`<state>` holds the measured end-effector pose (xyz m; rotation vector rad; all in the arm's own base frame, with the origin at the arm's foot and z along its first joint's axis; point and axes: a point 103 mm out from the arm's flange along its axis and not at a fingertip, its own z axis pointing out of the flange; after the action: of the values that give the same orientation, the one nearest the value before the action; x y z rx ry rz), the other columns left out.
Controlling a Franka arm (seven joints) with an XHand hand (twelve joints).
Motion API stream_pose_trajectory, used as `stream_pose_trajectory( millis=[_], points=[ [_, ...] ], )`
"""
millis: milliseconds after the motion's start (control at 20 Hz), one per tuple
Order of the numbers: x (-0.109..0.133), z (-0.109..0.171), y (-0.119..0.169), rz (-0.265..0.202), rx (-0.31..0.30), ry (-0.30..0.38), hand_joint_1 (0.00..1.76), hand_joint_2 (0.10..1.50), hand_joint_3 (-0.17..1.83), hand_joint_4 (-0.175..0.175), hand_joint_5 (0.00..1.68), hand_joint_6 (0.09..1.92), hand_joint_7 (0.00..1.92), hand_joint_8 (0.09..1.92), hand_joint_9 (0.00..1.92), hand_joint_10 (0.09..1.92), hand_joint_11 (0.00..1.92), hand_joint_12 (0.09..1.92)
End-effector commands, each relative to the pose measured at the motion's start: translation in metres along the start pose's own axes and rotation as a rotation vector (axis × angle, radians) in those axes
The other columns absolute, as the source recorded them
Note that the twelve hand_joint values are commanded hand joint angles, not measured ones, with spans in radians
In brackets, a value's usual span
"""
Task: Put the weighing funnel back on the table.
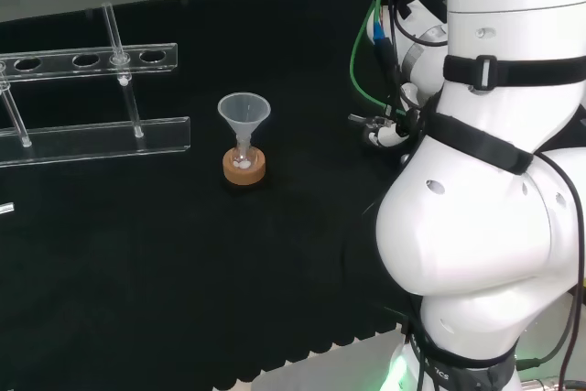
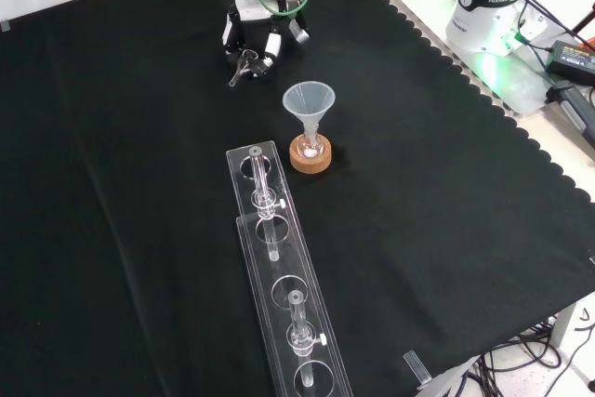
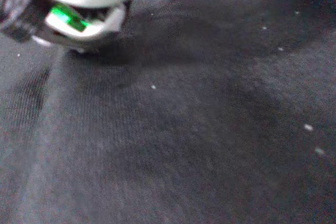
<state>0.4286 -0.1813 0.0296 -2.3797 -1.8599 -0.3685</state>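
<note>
While the hand (image 2: 253,39) hangs low over the cloth (image 2: 121,183), its fingers look curled round the weighing funnel (image 2: 244,66), pinching it. In the front view the clear piece sits at 6 o'clock of the palm, long axis about 1-to-7, stem toward 7 o'clock. You have bare cloth under it, so the set-down looks like a straight lowering. The funnel (image 2: 309,104) on its cork ring (image 2: 310,159) stands at 4 o'clock, apart. You can't tell whether the stem tip touches the cloth. The head view's arm links cover most of the hand, and the wrist view cuts the clear piece off at the edge.
</note>
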Motion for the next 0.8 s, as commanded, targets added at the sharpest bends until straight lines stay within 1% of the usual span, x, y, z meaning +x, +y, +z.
stream_pose_trajectory(
  millis=[50, 150, 250, 350, 550, 650, 700, 750, 800],
  points=[
    [0.002, -0.012, -0.009, -0.053, -0.010, -0.012, 0.84, 0.56, 0.52, -0.164, 1.03, 1.00, 1.23, 0.89, 1.34, 0.25, 1.10, 1.08],
    [0.007, -0.012, -0.010, -0.068, -0.001, -0.011, 0.80, 0.58, 0.46, -0.163, 0.95, 1.06, 1.15, 0.90, 1.20, 0.42, 1.03, 1.14],
    [0.010, -0.011, -0.010, -0.080, 0.008, -0.011, 0.78, 0.58, 0.44, -0.157, 0.90, 1.10, 1.11, 0.92, 1.11, 0.56, 0.99, 1.17],
    [0.013, -0.010, -0.010, -0.089, 0.017, -0.013, 0.77, 0.59, 0.42, -0.152, 0.87, 1.12, 1.07, 0.92, 1.06, 0.63, 0.96, 1.18],
    [0.015, -0.011, -0.010, -0.095, 0.027, -0.021, 0.75, 0.59, 0.41, -0.147, 0.83, 1.14, 1.02, 0.92, 1.00, 0.67, 0.93, 1.20],
    [0.016, -0.013, -0.010, -0.096, 0.050, -0.024, 0.74, 0.60, 0.40, -0.144, 0.80, 1.15, 1.00, 0.93, 0.97, 0.69, 0.91, 1.20],
    [0.019, -0.016, -0.010, -0.096, 0.080, -0.024, 0.72, 0.60, 0.39, -0.143, 0.73, 1.15, 0.93, 0.93, 0.92, 0.71, 0.87, 1.22],
    [0.024, -0.021, -0.009, -0.098, 0.118, -0.023, 0.66, 0.60, 0.36, -0.144, 0.61, 1.06, 0.80, 0.93, 0.80, 0.73, 0.80, 1.27],
    [0.027, -0.024, -0.009, -0.103, 0.140, -0.020, 0.61, 0.61, 0.33, -0.146, 0.50, 0.95, 0.66, 0.94, 0.67, 0.78, 0.71, 1.32]
  ],
)
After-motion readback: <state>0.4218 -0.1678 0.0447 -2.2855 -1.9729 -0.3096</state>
